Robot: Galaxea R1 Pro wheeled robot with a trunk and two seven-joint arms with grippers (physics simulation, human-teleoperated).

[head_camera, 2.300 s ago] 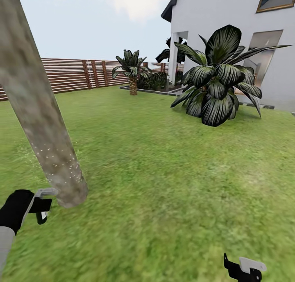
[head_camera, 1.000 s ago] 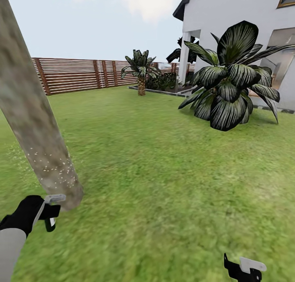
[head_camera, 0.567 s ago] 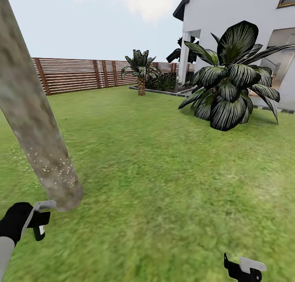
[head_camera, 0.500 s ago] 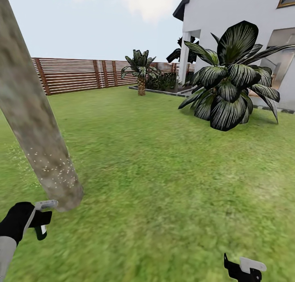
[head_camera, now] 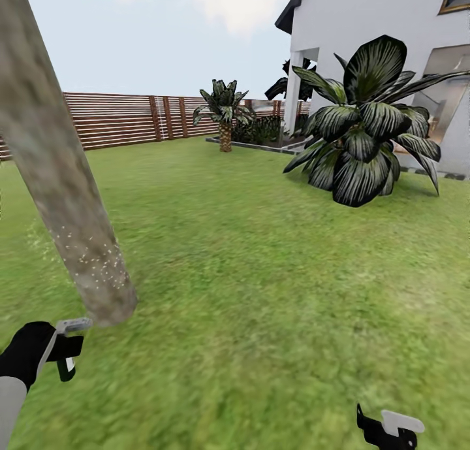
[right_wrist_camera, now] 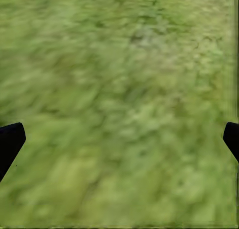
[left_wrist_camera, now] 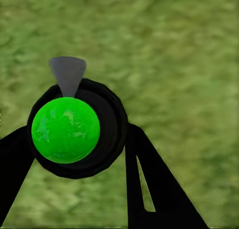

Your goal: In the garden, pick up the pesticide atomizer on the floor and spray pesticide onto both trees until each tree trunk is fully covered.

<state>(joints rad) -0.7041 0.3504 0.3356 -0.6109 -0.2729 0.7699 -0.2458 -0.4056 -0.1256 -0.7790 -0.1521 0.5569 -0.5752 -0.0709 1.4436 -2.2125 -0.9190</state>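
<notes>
My left arm's black two-finger gripper [head_camera: 65,355] sits low and out to the side, grey forearm and black wrist behind it, fingers pointing down. In my left wrist view both black fingers [left_wrist_camera: 149,184] are clamped against a dark round body between them. My right arm's black gripper with the pale grey bracket [head_camera: 390,430] hangs low; fingertips [right_wrist_camera: 10,141] spread wide, nothing between them.

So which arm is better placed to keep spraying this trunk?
Left. Its tool grips the pesticide atomizer beside the tree trunk, whose base carries white specks. The right tool hangs open over grass.
</notes>
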